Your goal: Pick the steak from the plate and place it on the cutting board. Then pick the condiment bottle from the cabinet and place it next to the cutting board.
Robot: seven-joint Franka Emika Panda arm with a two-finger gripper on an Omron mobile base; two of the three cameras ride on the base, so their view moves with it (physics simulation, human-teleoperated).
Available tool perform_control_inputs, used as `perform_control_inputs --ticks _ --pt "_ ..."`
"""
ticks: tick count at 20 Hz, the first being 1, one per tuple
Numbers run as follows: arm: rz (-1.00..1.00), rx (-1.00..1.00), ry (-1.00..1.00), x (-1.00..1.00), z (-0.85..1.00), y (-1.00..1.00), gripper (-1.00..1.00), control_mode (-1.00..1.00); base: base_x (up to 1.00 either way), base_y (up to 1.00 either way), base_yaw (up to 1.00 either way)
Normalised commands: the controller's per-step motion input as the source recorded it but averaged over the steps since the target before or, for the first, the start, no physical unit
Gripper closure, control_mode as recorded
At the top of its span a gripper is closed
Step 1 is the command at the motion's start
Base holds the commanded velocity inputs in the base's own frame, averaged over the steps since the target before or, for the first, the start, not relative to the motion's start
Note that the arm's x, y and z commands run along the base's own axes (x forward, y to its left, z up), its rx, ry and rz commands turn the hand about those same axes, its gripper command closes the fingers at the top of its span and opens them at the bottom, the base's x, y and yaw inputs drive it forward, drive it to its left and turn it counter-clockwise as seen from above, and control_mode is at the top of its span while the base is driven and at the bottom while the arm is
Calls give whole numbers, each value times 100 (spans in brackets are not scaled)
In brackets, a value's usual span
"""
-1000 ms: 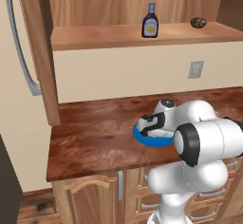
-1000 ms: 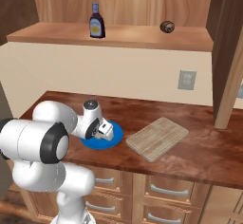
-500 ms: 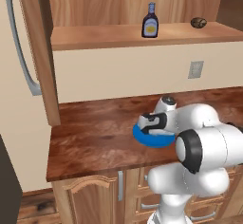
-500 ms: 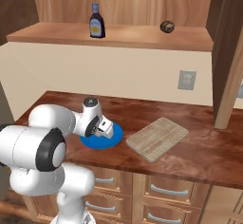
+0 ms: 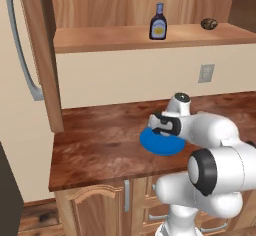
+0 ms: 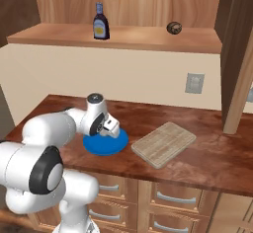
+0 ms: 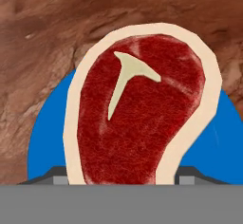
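Steak (image 7: 140, 111) is held in the gripper above the blue plate (image 7: 218, 137), a raw T-bone with a deep red centre, a pale bone mark and a tan fat rim, seen close up from the hand. The gripper (image 7: 123, 173) hangs low over the plate with a finger tip (image 7: 56, 174) showing on either side of the meat; the jaws stand wide apart and grip it.

From the right, the plate sits on the dark reddish-brown countertop (image 6: 207, 158), with the light wooden cutting board (image 6: 164, 143) just beside it. The arm's wrist covers the steak from both base cameras.

On the cabinet (image 5: 150, 37) ledge stand the condiment bottle (image 5: 158, 22) and, well apart, a brown round lump (image 5: 209, 24). The left camera also catches a refrigerator handle (image 5: 22, 55); an outlet (image 6: 194, 83) sits on the cream wall.
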Motion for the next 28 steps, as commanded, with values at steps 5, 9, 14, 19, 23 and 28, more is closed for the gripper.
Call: perform_control_inputs --ticks 5,9,14,19,23,28 --pt "-2 0 0 0 15 -19 100 -100 0 0 0" --pt "-4 0 0 0 11 -29 100 -100 0 0 0" --pt "-6 -2 0 0 5 -40 100 -100 0 0 0" --pt "-8 -3 0 0 3 -48 100 -100 0 0 0" --pt "-9 -3 0 0 1 -51 100 -100 0 0 0" --pt "-8 -1 0 0 3 -52 100 -100 0 0 0"
